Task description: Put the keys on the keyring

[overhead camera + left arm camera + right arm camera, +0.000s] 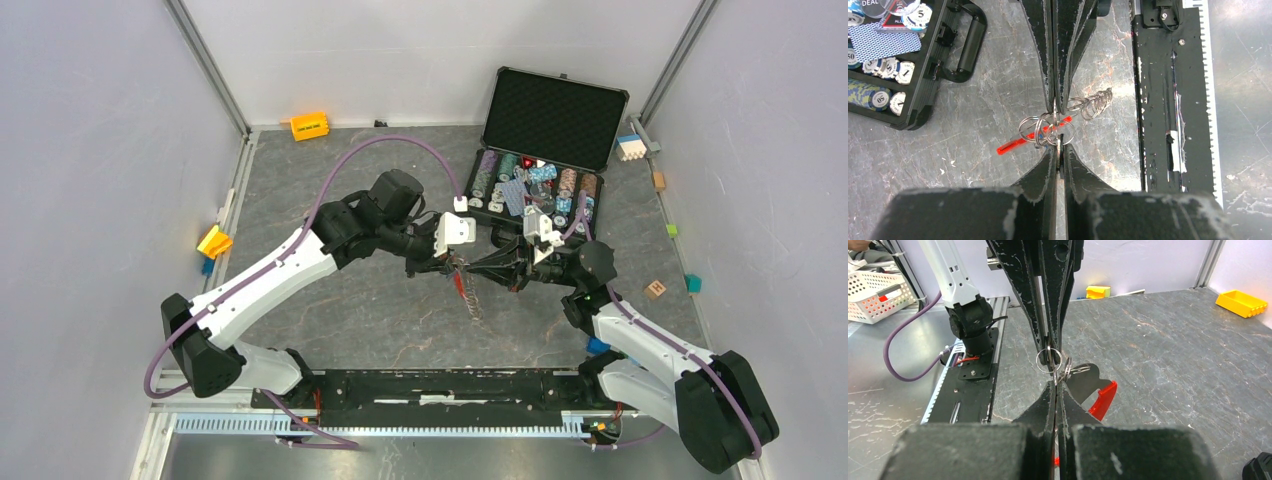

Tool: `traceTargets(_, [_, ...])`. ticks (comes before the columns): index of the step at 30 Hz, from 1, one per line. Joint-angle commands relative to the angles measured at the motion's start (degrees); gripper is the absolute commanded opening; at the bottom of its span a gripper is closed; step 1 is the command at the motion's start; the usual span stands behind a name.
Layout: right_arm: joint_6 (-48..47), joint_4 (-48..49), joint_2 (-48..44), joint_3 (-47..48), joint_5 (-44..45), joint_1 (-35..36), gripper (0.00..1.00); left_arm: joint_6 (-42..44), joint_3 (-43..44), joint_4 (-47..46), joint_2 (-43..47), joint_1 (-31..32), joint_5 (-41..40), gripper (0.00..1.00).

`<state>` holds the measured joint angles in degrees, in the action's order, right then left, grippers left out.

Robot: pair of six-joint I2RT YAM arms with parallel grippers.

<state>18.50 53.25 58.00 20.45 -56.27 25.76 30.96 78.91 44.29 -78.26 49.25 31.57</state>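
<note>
Left gripper (1058,146) clamped on the keyring (1044,134) ring cluster, frame centre. Right gripper (1055,109) tips pressed together, touching same cluster. Red fob (1010,146) extends lower left.

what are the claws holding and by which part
The keyring: left claw and right claw each pinch it at the ringed end, not the red fob.

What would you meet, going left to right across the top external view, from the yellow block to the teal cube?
yellow block → orange block → keyring → white-and-blue block → wooden cube → teal cube
</note>
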Motion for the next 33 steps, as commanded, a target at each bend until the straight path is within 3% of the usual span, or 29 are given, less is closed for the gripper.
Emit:
traceTargets(1, [-2.5,-0.8,-0.8,1.6,2.0,-0.2,0.0,1.0,2.8,0.9,2.2,-0.1,0.2,0.02])
traceTargets(4, [-3.7,-2.4,-0.8,1.8,2.5,-0.2,0.05,0.9,3.6,1.0,2.0,-0.1,-1.0,0.02])
traceTargets(9, [-8.9,-9.2,-0.9,3.0,4.4,-0.2,0.27,1.3,6.6,2.7,-1.1,-0.1,-6.0,0.02])
traceTargets(13, [-12.3,-14.5,-1.1,4.0,6.3,-0.9,0.37,2.0,9.1,4.5,-5.0,-0.1,-7.5,0.02])
traceTargets(27, [-13.9,-22.3,-3.3,5.9,10.0,-8.6,0.45,3.3,24.1,12.9,-22.6,-0.8,-13.4,0.02])
traceTargets(33, [-15.0,-24.0,-2.8,6.1,11.7,-9.7,0.45,4.6,19.5,13.1,-23.6,-4.8,-14.1,0.02])
